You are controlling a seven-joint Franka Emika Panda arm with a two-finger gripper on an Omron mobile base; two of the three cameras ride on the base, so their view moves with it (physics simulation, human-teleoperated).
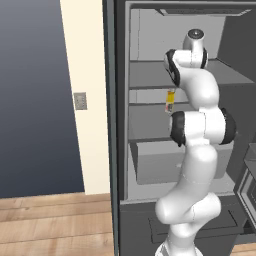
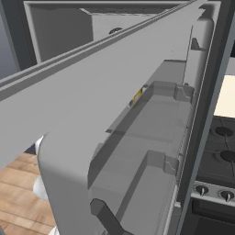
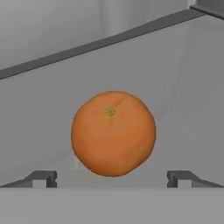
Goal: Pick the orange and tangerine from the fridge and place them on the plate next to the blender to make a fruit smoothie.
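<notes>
Presently catalogued, by count:

One round fruit, smooth and reddish-orange with a small green stem dimple (image 3: 113,133), seen in the hand view resting on a pale grey shelf surface inside the fridge; whether it is the orange or the tangerine cannot be told, as no second fruit is there for comparison.

One pincer (image 3: 113,178), open: two dark fingertips (image 3: 43,178) stand wide apart at either side below the fruit, neither touching it. The fruit lies between their lines and a little beyond them.

One tall dark grey fridge with pale grey interior (image 1: 150,145), its door swung open. In the left base view, two shelves and one drawer can be counted; the shelves' right-hand parts are covered by the arm.

One white robot arm with dark joints (image 1: 197,125), rising from the lower right of the left base view and reaching into the upper fridge compartment; its hand is hidden behind its own upper joint.

One small yellow and red labelled item (image 1: 170,101) on a middle shelf, just left of the arm, too small to identify.

One fridge door with moulded shelf bins (image 2: 151,137), very close to the right base camera and cut off at the edges.

One black stove with knobs (image 2: 215,183), cut off at the right.

One grey wall switch plate (image 1: 80,101)
</notes>
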